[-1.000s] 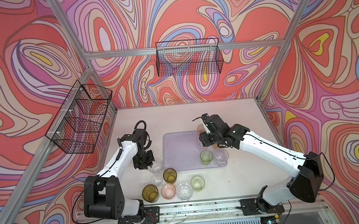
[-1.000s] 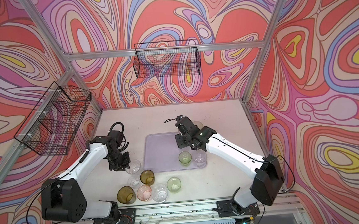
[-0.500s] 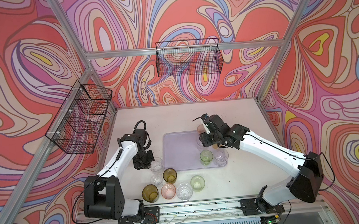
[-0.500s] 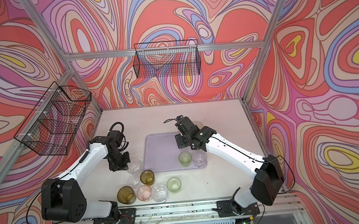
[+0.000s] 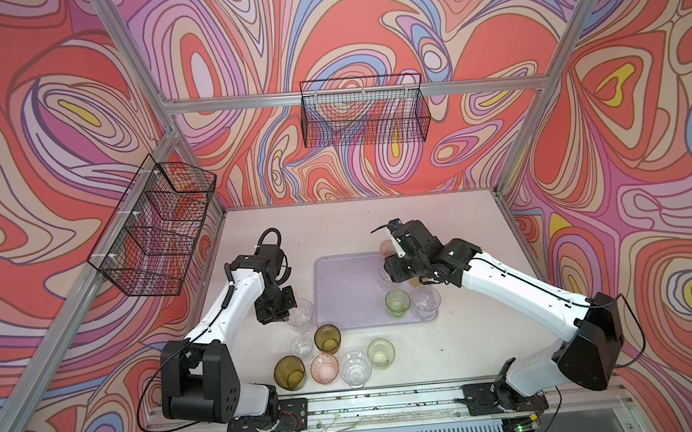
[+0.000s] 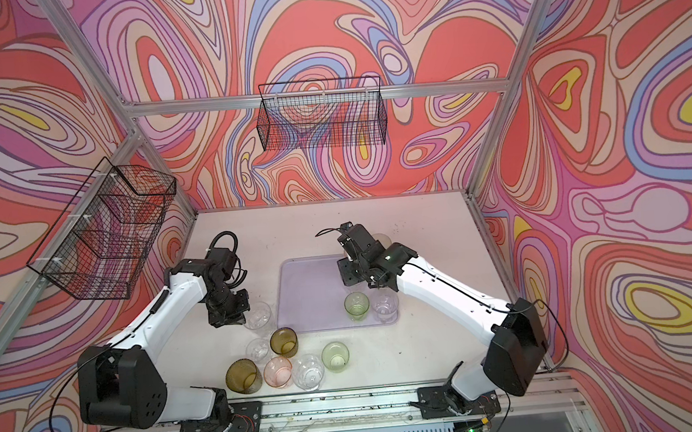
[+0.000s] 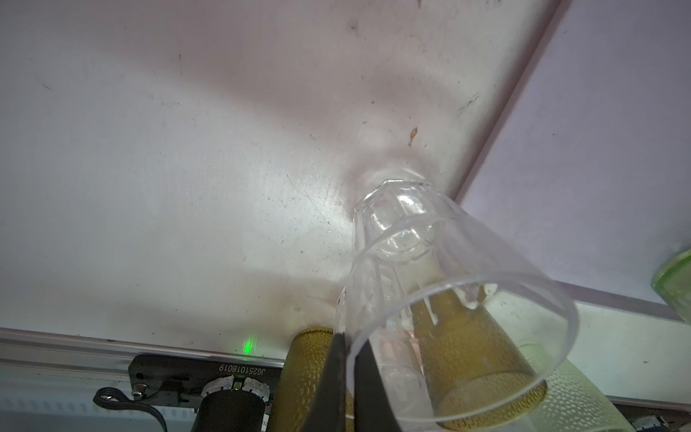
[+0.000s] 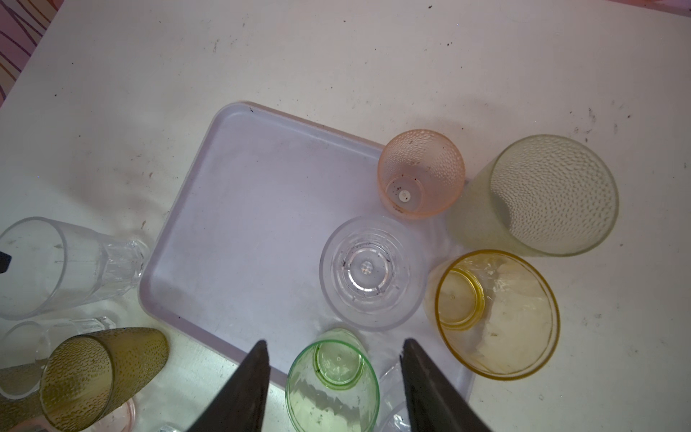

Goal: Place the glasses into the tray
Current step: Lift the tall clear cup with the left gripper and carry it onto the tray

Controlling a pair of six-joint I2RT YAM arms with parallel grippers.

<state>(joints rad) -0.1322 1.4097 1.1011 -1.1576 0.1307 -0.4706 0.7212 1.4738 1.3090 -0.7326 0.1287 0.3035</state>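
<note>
Looks like the left gripper (image 7: 347, 349) has finished clamping onto the rim of a clear glass (image 7: 448, 276), just left of the tray (image 5: 347, 292) mid-table. Meanwhile the right gripper (image 8: 334, 341) hasn't budged: fingers apart, hovering above a green glass (image 5: 397, 303) on the tray's right side.

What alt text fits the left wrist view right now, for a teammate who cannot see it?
The left tool pinches, between two black fingers, the rim of a clear faceted plastic tumbler over the scuffed white table, right beside the edge of the pale lilac plastic tray. Olive-brown dimpled tumblers show beyond it.
</note>
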